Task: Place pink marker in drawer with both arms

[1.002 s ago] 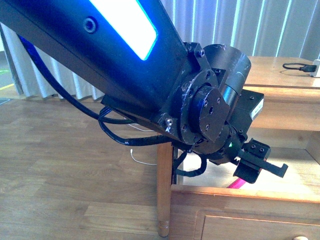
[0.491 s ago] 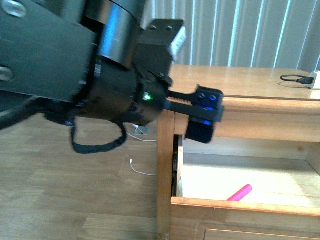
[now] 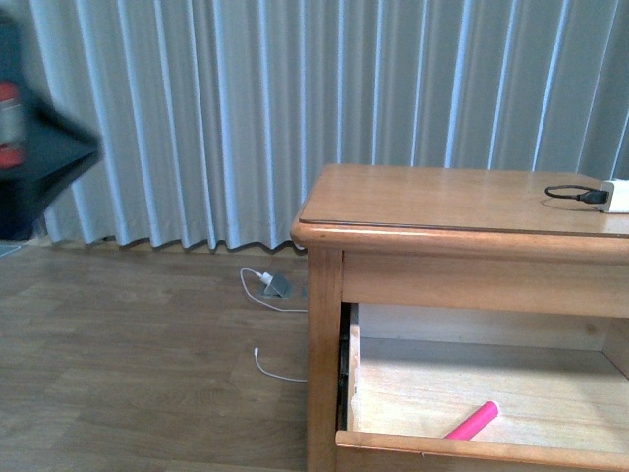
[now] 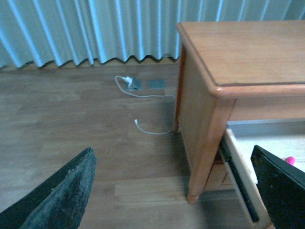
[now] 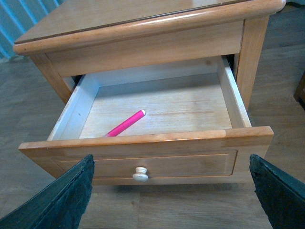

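The pink marker [image 5: 126,123] lies loose on the pale floor of the open drawer [image 5: 157,138], slanted; it also shows in the front view [image 3: 472,421] and as a pink tip in the left wrist view [image 4: 289,161]. The drawer [image 3: 472,447] is pulled out of the honey-coloured cabinet [image 3: 432,202]; its round knob [image 5: 140,174] faces my right gripper [image 5: 171,195], which is open and empty in front of and above the drawer front. My left gripper [image 4: 174,191] is open and empty, over the floor beside the cabinet's left side. A blurred dark part of an arm [image 3: 34,147] sits at the front view's left edge.
A black cable [image 3: 575,195] and a white plug lie on the cabinet top's right end. A white cord [image 3: 280,369] and a small charger [image 3: 275,285] lie on the wooden floor by the curtain [image 3: 246,108]. The cabinet's leg [image 4: 200,162] stands near my left gripper.
The left arm that filled the front view above the drawer has swung away left, out of the frame's middle. The marker stays lying in the drawer.
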Tool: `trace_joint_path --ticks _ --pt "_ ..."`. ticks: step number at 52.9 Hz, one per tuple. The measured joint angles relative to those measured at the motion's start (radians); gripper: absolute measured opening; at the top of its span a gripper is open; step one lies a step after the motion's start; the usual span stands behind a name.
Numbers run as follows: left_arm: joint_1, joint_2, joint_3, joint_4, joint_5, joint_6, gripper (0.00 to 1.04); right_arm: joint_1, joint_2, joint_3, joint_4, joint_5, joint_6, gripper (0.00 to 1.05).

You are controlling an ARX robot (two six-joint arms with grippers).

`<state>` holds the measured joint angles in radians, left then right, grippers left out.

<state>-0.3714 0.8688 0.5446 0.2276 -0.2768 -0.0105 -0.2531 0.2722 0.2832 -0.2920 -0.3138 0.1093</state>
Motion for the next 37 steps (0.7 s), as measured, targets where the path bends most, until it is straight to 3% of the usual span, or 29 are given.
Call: trace_joint_path --ticks 9,19,37 --pt "0.042 -0.335 -0.181 -0.161 -0.056 -0.035 0.99 0.000 0.000 0.000 0.000 0.000 0.000 0.96" --pt "-0.007 -0.550 -0.285 -0.252 -0.143 -0.065 0.99 0.000 0.000 0.000 0.000 0.000 0.000 0.96" --pt "-0.019 -0.592 -0.310 -0.254 -0.135 -0.078 0.96 0.000 0.000 0.000 0.000 0.000 0.000 0.96"
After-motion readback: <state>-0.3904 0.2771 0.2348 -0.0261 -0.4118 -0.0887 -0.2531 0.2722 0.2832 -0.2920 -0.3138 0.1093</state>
